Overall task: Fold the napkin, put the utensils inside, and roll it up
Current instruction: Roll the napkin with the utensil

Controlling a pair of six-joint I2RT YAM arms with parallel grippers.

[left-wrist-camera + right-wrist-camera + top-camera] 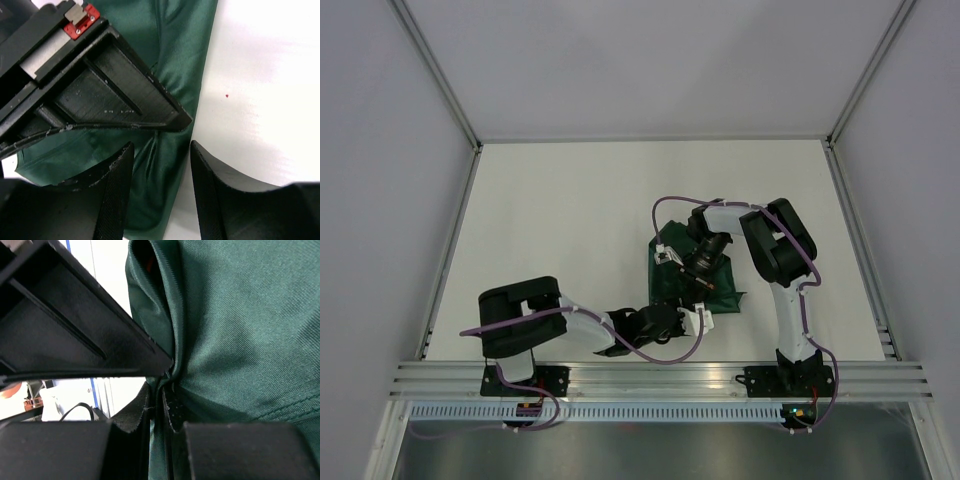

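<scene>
The dark green napkin (722,297) lies bunched and folded on the white table, right of centre. My right gripper (704,268) is over it, and in the right wrist view its jaws are shut (162,400) on a pinched fold of the cloth (245,315). A sliver of the orange-red utensil (149,262) shows inside the fold at the top. My left gripper (698,320) is at the napkin's near edge. In the left wrist view it is open (160,170), straddling a fold of the napkin's edge (175,60), with the right gripper's black finger (110,85) just ahead.
The two gripper heads are almost touching over the napkin. An aluminium rail (660,375) runs along the near table edge, and white walls enclose the left, right and back. A tiny red speck (227,95) lies on the table beside the napkin.
</scene>
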